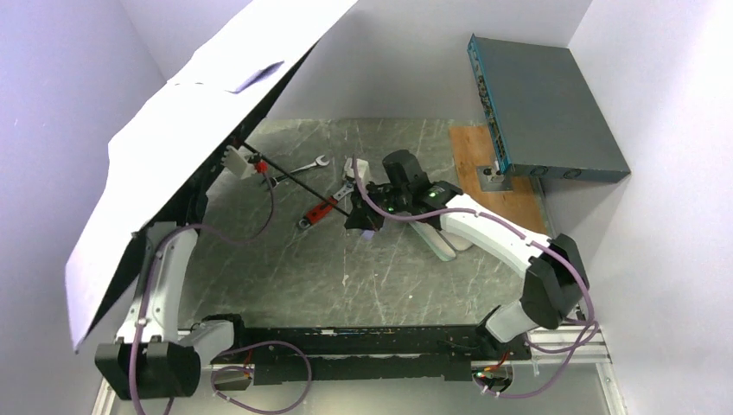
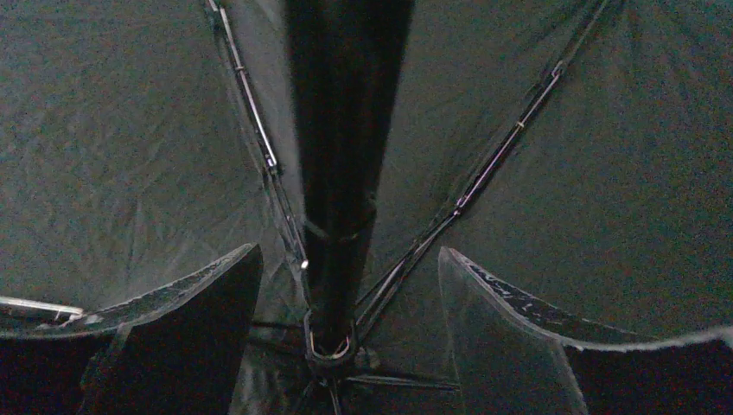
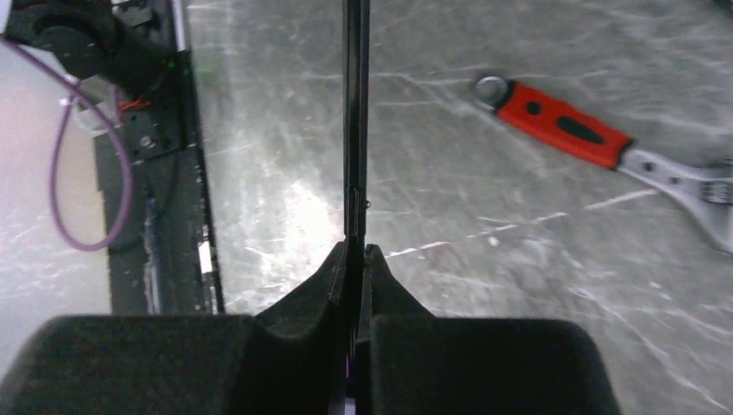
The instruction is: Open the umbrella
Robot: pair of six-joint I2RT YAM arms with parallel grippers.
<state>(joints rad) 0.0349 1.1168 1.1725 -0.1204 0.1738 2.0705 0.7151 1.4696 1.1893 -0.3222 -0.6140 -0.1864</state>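
Two grippers meet the umbrella [image 1: 199, 130], which stands open. Its pale canopy tilts over the left arm and the left side of the table [image 1: 285, 277], and its thin black shaft [image 1: 298, 181] slants out from under the canopy toward the table's middle. The right gripper [image 3: 356, 259] is clamped on that shaft near its outer end, fingers pressed against it from both sides. The left gripper [image 2: 350, 252] sits under the canopy, facing the black lining [image 2: 130, 173] and the metal ribs [image 2: 501, 147]. Its fingers [image 2: 190, 320] are spread wide, one on each side of the shaft and apart from it.

A red-handled adjustable wrench [image 3: 562, 125] lies on the table just beside the shaft, with a silver combination wrench [image 1: 304, 167] near it. A pale oval case [image 1: 445, 245] lies under the right forearm, mostly hidden; whether anything is in it cannot be told. A flat blue-grey metal box [image 1: 544, 104] sits at the far right corner, over a wooden board [image 1: 480, 156], its inside not visible.
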